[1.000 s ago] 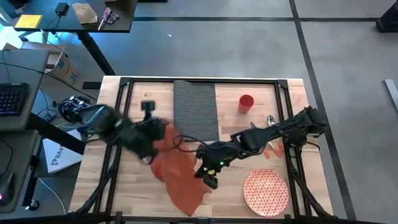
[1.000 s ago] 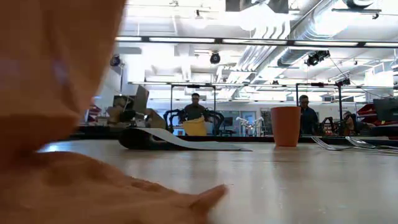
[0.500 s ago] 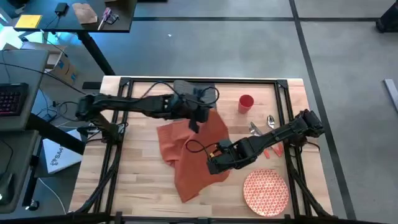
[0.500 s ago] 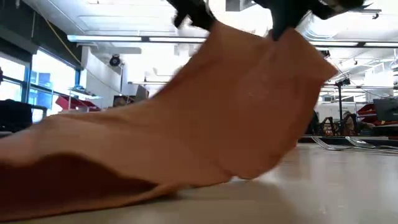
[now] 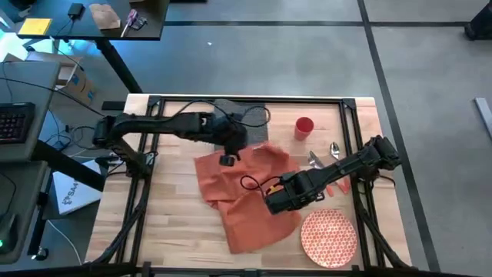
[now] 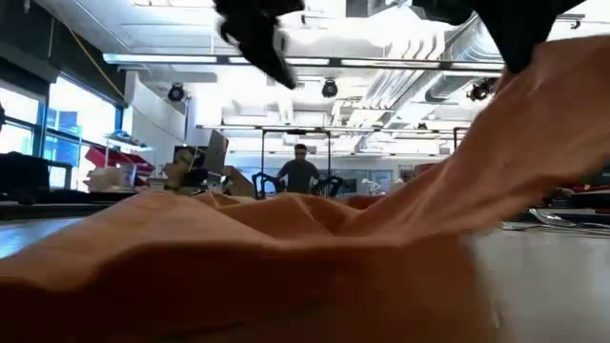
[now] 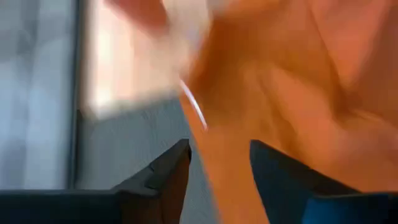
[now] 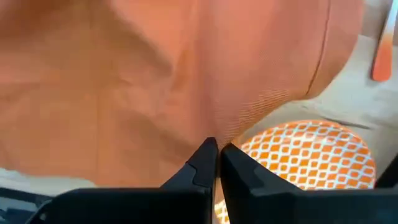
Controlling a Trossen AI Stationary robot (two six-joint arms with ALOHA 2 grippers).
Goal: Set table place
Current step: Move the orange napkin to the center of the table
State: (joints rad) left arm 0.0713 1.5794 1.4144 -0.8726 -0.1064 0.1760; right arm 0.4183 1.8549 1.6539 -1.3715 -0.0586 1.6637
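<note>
- Left gripper (image 5: 228, 158): over the upper left edge of the napkin (image 5: 246, 196), at mid-table. Its fingers (image 7: 163, 176) stand apart in the left wrist view, with nothing between them.
- One napkin, orange cloth, lies crumpled on the table (image 5: 165, 219), covering only the near part of the placemat (image 5: 240, 108); more than half of the mat is uncovered.
- Handling judgement: the cloth is light, limp and prone to bunching; it is best pinched at a hem or corner and drawn flat.
- Right gripper (image 5: 274, 201): at the napkin's right edge, fingers pinched together on a fold of cloth in the right wrist view, just beside the plate (image 8: 311, 158).
- Right side count: one plate, one red cup (image 5: 304, 127), one spoon (image 5: 334, 149), one orange-handled utensil (image 8: 380, 59). The fork is not clearly distinguishable.
</note>
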